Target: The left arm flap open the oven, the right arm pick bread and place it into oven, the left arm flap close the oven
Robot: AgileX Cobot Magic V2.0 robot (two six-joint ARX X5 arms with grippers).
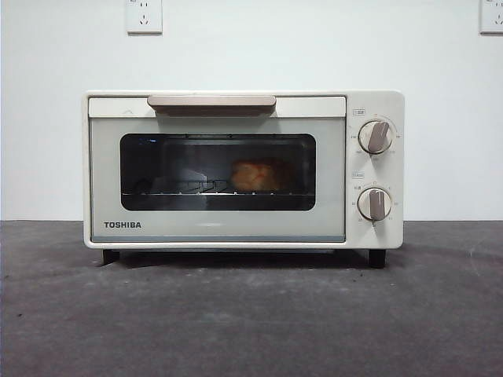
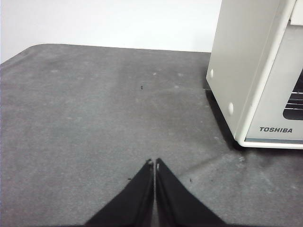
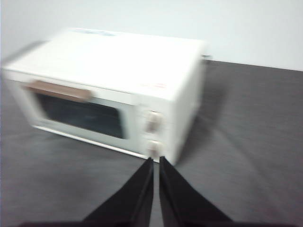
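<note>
Oven (image 1: 244, 169) door is shut, bread (image 1: 253, 176) seen inside; left pincer (image 2: 155, 162) and right pincer (image 3: 156, 159) are pressed closed, empty.

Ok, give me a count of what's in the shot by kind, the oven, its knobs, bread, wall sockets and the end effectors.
Oven: 1
Knobs: 2, upper knob and lower knob
Bread: 1, on the rack inside, behind the shut door
Wall sockets: 2, left socket and right socket
End effectors: 2, left end effector and right end effector, both shut
Total: 8
</note>
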